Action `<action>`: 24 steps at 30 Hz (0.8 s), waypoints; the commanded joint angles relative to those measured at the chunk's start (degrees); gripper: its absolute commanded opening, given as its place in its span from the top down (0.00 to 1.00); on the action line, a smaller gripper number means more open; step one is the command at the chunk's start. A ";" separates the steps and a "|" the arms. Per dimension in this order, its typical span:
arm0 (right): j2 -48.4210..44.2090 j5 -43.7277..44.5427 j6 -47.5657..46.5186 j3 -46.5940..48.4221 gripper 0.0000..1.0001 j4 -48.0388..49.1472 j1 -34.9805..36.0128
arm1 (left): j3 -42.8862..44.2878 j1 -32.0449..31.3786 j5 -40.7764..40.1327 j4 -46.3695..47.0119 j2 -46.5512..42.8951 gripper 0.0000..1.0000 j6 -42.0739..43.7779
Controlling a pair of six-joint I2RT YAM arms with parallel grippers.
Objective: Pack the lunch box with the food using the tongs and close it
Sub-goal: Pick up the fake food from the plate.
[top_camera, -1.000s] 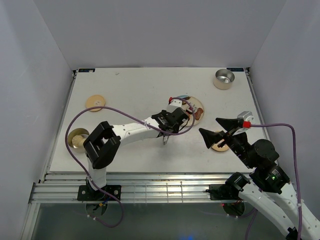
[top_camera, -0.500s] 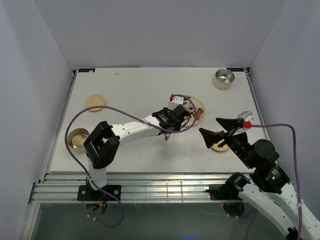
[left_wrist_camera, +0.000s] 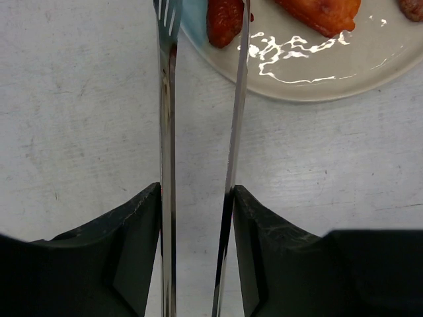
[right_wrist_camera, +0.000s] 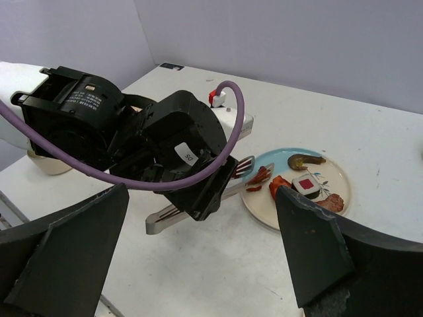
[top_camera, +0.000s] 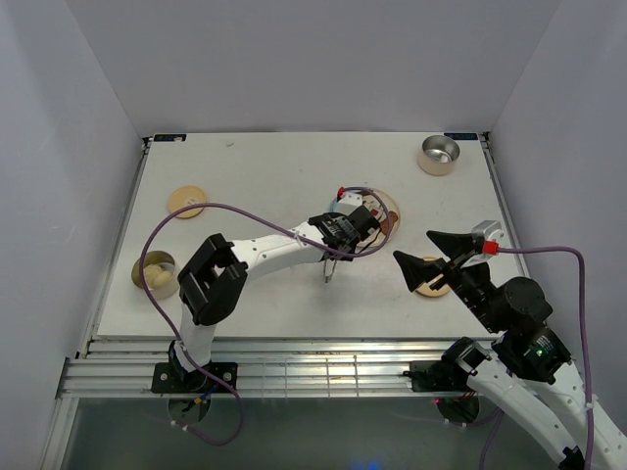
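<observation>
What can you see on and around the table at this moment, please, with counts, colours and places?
plate: one, pale with a blue rim, centre-right of the table
food pieces: several, orange-red and brown plus a white roll with a red centre, on the plate
tongs: one, silver, tips at the plate's edge
metal bowl: one, silver, far right corner
wooden discs: two, tan, one far left, one near right
round dish: one, gold-coloured, near the left edge
left gripper: black, closed on the tongs
right gripper: black, open, above the near-right disc
</observation>
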 commanded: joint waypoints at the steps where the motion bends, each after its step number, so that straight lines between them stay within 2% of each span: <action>1: -0.94 1.08 -0.78 0.98 0.03 2.10 0.21 | 2.68 -0.33 -2.83 -2.35 -1.50 0.45 -1.97; 24: -2.17 2.05 -0.87 1.24 0.03 1.93 0.21 | 5.93 -0.42 -0.37 -2.96 0.87 0.47 -2.15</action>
